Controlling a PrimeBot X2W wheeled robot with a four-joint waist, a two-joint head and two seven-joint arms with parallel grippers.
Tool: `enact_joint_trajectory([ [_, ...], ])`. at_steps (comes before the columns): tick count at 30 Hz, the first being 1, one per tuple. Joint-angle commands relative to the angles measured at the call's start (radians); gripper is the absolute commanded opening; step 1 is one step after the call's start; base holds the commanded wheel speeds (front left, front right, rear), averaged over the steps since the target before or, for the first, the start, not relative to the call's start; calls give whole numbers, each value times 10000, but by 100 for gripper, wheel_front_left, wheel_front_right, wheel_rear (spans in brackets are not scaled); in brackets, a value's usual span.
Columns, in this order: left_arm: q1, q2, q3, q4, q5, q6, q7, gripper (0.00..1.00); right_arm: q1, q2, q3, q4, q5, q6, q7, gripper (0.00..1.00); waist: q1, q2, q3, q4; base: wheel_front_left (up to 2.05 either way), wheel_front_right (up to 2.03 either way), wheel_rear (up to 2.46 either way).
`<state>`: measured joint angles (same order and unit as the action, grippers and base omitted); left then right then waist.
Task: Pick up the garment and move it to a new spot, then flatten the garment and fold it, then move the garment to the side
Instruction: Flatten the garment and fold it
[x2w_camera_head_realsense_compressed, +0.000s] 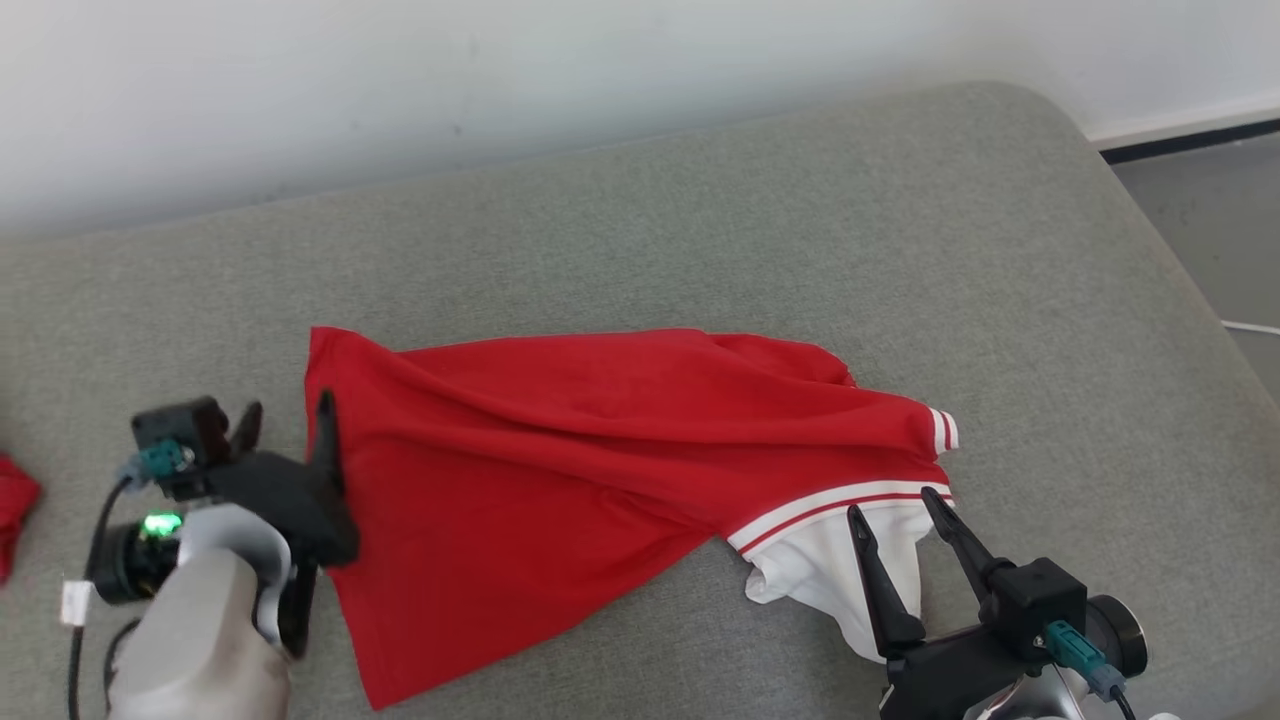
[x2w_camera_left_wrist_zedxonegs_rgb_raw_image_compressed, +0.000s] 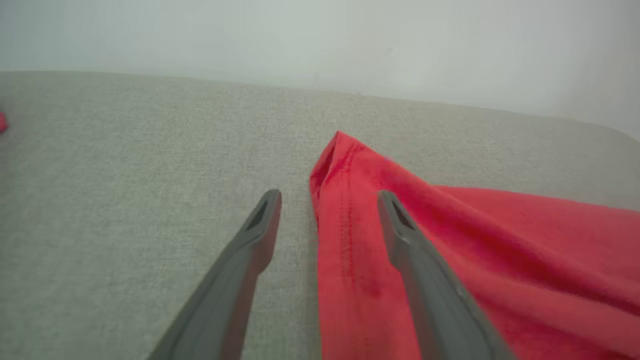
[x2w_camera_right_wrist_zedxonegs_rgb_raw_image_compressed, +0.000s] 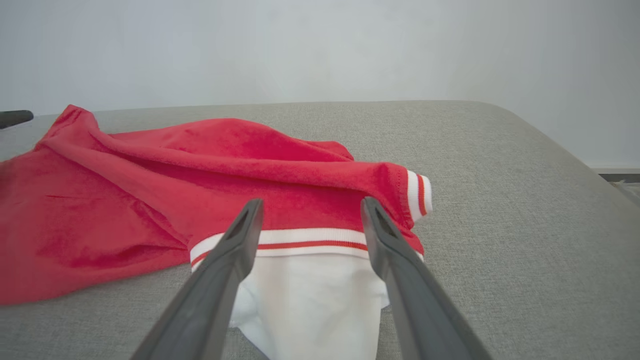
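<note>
The red shirt (x2w_camera_head_realsense_compressed: 560, 450) lies crumpled in the middle of the grey cushion (x2w_camera_head_realsense_compressed: 700, 220). It looks soft, light and floppy. The left hand (x2w_camera_head_realsense_compressed: 288, 408) is open at its left edge. The right hand (x2w_camera_head_realsense_compressed: 893, 503) is open at the near right end. Pinching the edges should work best.

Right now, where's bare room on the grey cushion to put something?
Bare: the wide strip between the garment and the wall, and the cushion right of its striped sleeve. Crowded: the front, where left gripper and right gripper flank the garment.
</note>
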<state>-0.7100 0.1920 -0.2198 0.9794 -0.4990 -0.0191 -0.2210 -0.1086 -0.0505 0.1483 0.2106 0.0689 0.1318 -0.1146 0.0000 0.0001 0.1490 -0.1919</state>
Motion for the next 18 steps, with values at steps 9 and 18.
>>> enact_joint_trajectory([
  [9,1018,-327,-168,434,-525,-574,1135,100,274,4,54,170,276,-22,-85,100,0,-1,-710,614,0,0,0],
  [18,1708,-625,-311,-36,-1164,-950,2371,100,360,1,78,271,351,-22,-149,100,0,-1,-900,558,0,0,0],
])
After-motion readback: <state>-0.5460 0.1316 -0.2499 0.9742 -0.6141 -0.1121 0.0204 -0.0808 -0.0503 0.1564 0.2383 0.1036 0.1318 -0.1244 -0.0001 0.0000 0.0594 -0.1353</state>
